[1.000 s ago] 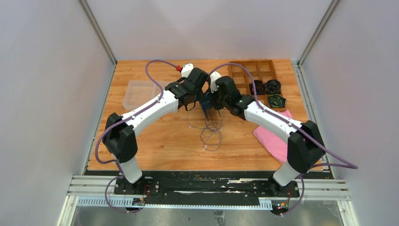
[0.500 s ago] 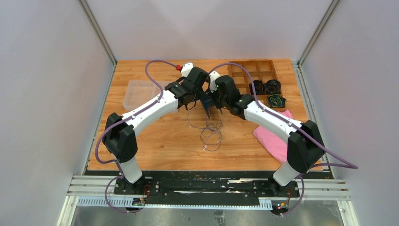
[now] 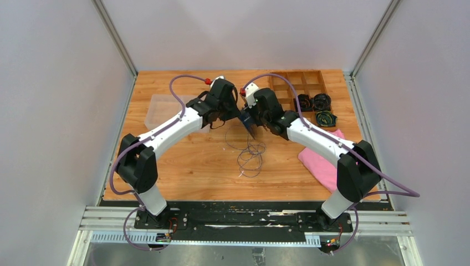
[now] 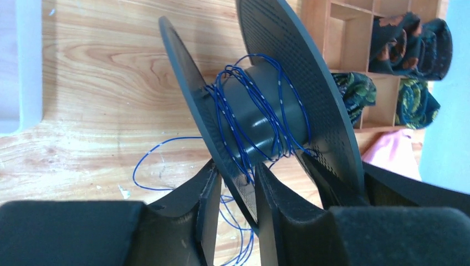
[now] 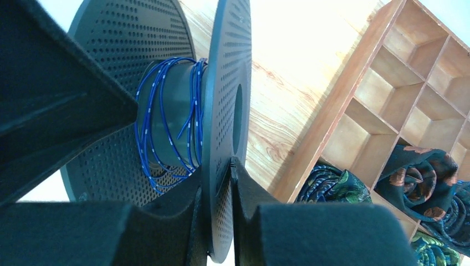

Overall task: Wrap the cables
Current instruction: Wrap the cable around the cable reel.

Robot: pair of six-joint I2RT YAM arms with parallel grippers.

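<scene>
A dark perforated spool (image 3: 248, 123) hangs above the table's middle between both arms. The thin blue cable (image 4: 244, 111) is wound in several turns round its grey core (image 4: 271, 119). The rest of the cable trails down to loose loops (image 3: 250, 158) on the wood. My right gripper (image 5: 221, 166) is shut on the rim of one flange (image 5: 224, 83). My left gripper (image 4: 235, 166) stands astride the other flange's rim (image 4: 188, 83), which crosses the gap at a slant, with table showing between the fingers. In the top view the left gripper (image 3: 237, 115) and right gripper (image 3: 254, 119) meet at the spool.
A wooden compartment tray (image 3: 288, 77) stands at the back right, with dark coiled bundles (image 3: 316, 105) in its right-hand cells. A pink cloth (image 3: 321, 160) lies at the right. A clear plastic box (image 3: 161, 111) sits at the left, beside the left arm.
The left wrist has turned. The spool has shifted slightly right and tilted. The loose loops on the table have shifted a little.
</scene>
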